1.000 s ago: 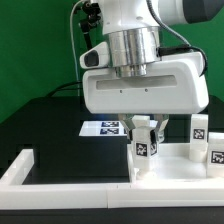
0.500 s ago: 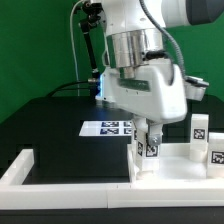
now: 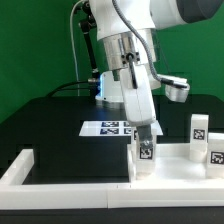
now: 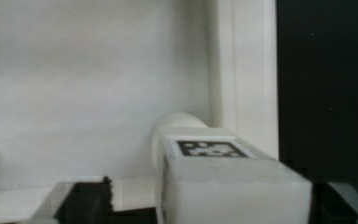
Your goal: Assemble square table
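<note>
Externally, the arm (image 3: 125, 45) descends from the upper centre of the exterior view, with its wrist turned so that the gripper (image 3: 146, 135) is seen edge-on. The gripper sits at the top of a short white leg (image 3: 145, 152) that stands upright at the corner of the square top (image 3: 175, 167) nearest the exterior view's left. The tag on the leg faces the camera. From this view the gap between the fingers cannot be judged, because the fingers overlap the leg's upper end. Two more legs (image 3: 199, 139) (image 3: 217, 157) stand upright towards the exterior view's right, near each other and well apart from the gripper. The marker board (image 3: 107, 128) lies flat on the black table (image 3: 50, 125) behind the top. A white border rail (image 3: 60, 184) runs along the near edge of the table and turns a corner at the exterior view's left. A green backdrop fills the area behind the arm

At the wrist view, the leg (image 4: 202, 150) appears as a square white post with a tag on its face, standing on the pale floor of the top (image 4: 87, 90). The raised rim (image 4: 247, 70) of the top runs just beside the leg, with the black table beyond it. The dark fingers (image 4: 83, 202) flank a white block directly in front of the camera. The jaws stand apart with a visible gap on the left side only, not clamped on the leg. Part of a rounded white piece shows at the picture's edge, too cropped to identify
</note>
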You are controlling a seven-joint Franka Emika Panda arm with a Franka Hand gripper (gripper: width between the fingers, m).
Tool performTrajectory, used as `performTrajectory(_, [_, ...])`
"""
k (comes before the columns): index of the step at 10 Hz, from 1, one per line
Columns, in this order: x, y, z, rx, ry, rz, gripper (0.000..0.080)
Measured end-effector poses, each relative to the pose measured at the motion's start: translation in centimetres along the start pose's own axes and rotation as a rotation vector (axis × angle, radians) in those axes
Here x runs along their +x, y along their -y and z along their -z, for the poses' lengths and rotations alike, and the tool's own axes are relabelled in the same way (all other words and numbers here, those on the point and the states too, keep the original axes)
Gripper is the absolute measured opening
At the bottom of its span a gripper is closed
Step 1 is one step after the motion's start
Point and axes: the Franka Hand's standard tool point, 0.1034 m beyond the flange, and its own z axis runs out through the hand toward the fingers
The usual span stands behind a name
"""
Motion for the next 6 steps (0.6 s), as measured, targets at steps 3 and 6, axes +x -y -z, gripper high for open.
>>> performTrajectory(3, [-0.41, -0.27, -0.21, -0.020, -0.035, 0.438, 0.0639])
performTrajectory(6, [0.05, -0.29, -0.20, -0.042, -0.049, 0.695, 0.0649])
